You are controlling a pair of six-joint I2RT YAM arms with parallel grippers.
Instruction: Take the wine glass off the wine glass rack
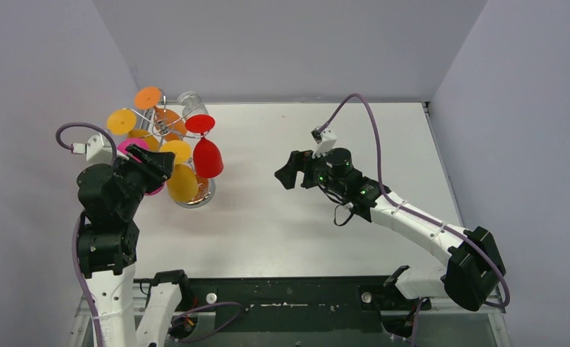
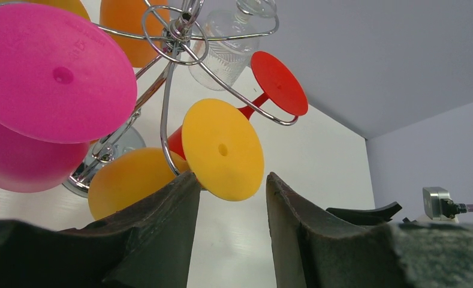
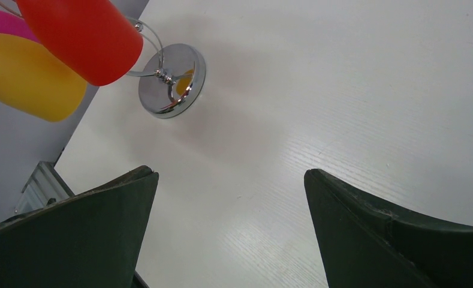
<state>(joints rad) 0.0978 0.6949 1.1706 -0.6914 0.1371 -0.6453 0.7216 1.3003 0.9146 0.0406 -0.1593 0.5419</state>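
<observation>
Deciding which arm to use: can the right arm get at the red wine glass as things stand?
Probably yes. The red wine glass hangs on the side of the wine glass rack facing the right end effector, which is open; only bare table lies between.

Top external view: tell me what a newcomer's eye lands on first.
The wine glass rack at the table's far left stands out, hung with brightly coloured upside-down glasses. The left arm's jaws sit right at the yellow glass, though a grip cannot be confirmed. The right arm's jaws gape wide over the middle of the table.
</observation>
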